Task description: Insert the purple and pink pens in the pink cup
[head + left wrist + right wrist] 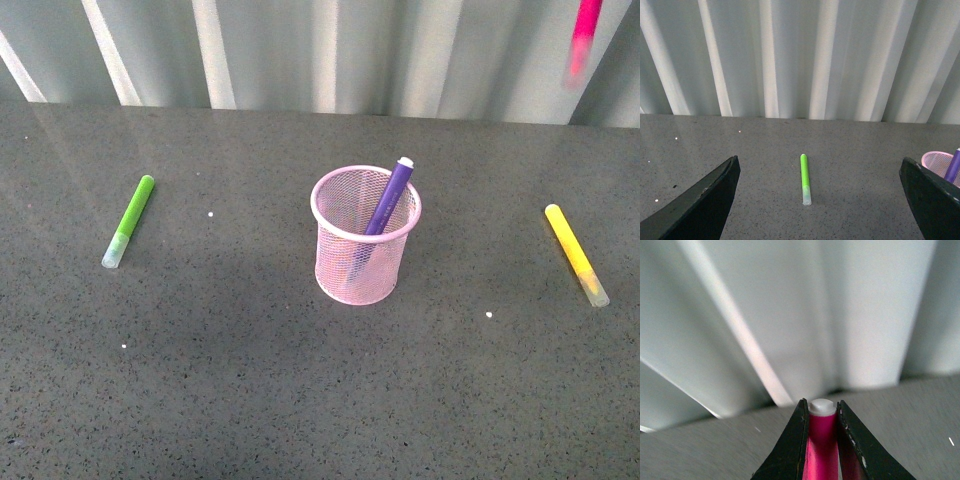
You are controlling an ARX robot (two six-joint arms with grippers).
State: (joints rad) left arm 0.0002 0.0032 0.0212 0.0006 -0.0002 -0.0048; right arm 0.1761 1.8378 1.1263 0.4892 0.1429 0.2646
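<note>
Front view: we see the purple pen (390,198) leaning inside the pink cup (345,275). The pink pen (584,30) hangs blurred, up and well to the right of the cup.
Left wrist view: our left gripper (819,172) is spread wide and holds nothing.
Right wrist view: our right gripper (821,406) is clamped on the pink pen (821,437) near its white end.
Handling: we judge the pen light, stiff and slick, so it could swivel in this end grip. The mesh cup may tip.

Dark speckled tabletop (250,400) fills the scene, glossy enough to catch the light. Out on the left lies a lime-green marker (130,222), flat, clear cap at its near end (angled a touch). Far right, a yellow marker (576,254) lies flat too, clear cap also nearest us. Behind, a pale ribbed wall (300,50). A few white specks (489,315) dot the surface.
</note>
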